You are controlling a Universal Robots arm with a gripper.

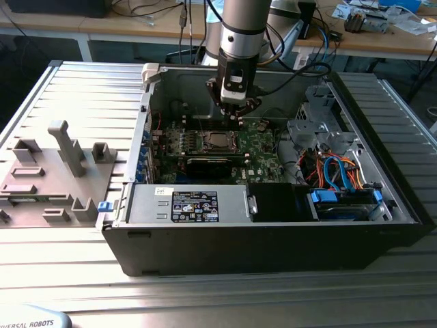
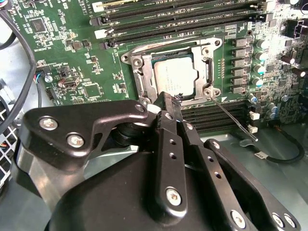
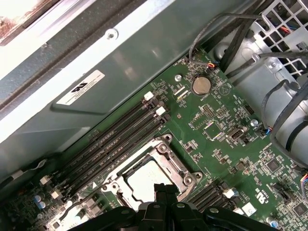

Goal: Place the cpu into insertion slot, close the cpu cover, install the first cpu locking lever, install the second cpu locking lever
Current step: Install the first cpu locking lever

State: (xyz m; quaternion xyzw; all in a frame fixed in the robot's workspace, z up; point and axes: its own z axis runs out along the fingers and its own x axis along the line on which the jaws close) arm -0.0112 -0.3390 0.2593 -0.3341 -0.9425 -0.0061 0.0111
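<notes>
Open black computer case (image 1: 273, 246) lies on its side on the ribbed grey metal tabletop (image 1: 82, 96). Grey plastic fixture blocks (image 1: 68, 147) stand on the tabletop at the exterior view's left, right beside the case.

The arm reaches down into the case. The black two-finger hand (image 1: 240, 117) hangs just above the green circuit board (image 2: 72, 48), at the edge of the square silver-rimmed insertion slot (image 1: 218, 141).

In the second wrist view the hand (image 2: 169, 99) has its fingers pressed together to a narrow tip. Nothing is caught between them. The tip sits at the slot's rim (image 2: 163, 47), away from the corner with the thin straight silvery wire lever (image 2: 231, 118). The lever runs out slantwise from that corner over the board's edge.

The flat square silver-grey cpu (image 2: 173, 79) is seated inside the slot. The thin silvery metal cpu cover frame (image 2: 145, 82) lies flat around it, with the chip's top showing through the square opening.

In the first wrist view the hand's tip (image 3: 164, 188) is right at the slot rim (image 3: 161, 149), with the cpu (image 3: 144, 185) just beside it. Long black memory slots (image 3: 110, 144) run alongside the socket. A round silver coin battery (image 3: 201, 85) sits further off on the board.

In the exterior view a long black expansion card (image 1: 212, 164) lies just beside the socket.
</notes>
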